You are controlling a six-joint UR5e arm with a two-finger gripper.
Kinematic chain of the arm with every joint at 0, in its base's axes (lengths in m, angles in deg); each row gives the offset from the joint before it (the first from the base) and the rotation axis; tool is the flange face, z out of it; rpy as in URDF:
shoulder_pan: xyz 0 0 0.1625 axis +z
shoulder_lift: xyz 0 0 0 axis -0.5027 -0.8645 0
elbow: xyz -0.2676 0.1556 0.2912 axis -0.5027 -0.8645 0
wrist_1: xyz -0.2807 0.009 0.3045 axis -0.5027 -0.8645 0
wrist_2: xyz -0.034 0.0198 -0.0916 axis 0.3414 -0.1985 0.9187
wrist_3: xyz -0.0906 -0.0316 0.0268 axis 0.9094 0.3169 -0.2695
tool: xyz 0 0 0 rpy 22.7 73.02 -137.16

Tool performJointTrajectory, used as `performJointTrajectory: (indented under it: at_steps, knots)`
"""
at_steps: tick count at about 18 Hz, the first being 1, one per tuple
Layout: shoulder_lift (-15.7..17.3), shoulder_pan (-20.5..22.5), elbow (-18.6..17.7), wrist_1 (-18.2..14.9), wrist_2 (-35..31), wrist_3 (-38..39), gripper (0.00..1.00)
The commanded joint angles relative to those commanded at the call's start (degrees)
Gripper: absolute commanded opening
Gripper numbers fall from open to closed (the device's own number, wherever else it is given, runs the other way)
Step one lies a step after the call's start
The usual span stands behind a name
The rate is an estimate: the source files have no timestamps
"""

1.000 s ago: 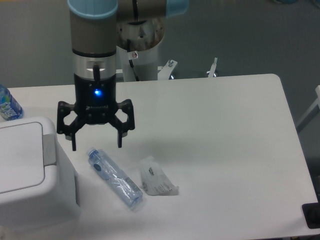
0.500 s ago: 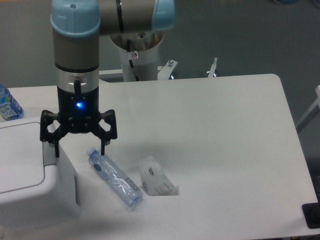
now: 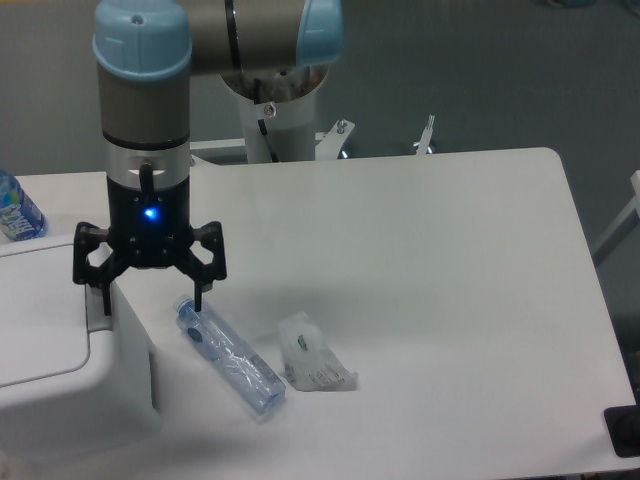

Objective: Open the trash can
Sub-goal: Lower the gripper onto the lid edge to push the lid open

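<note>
Arm hanging down over the left part of the white table [image 3: 430,260], its grey wrist column tilted, capped by a pale blue joint cover, with a blue light glowing on the black body below. The gripper [image 3: 150,304] points downward with its two black fingers spread wide and nothing between them. One fingertip [image 3: 103,306] sits over the grey push tab [image 3: 97,309] at the right edge of the trash can [image 3: 70,360]; whether it touches the tab cannot be told. The other fingertip hangs beside the bin's right wall, just above the cap end of a clear plastic bottle [image 3: 231,358] lying on its side on the table. The trash can, a large white boxy bin with its flat lid down, stands at the lower left corner of the view, on the table's near left side. A small crumpled clear wrapper [image 3: 314,366] lies just right of the bottle. Another bottle with a blue label [image 3: 17,211] shows partly at the left edge behind the bin.
</note>
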Motion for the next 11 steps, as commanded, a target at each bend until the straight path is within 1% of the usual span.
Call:
performJointTrajectory:
  at_steps: [11]
  knots:
    - [-0.35,-0.09,0.0,0.0,0.0,0.0,1.0]
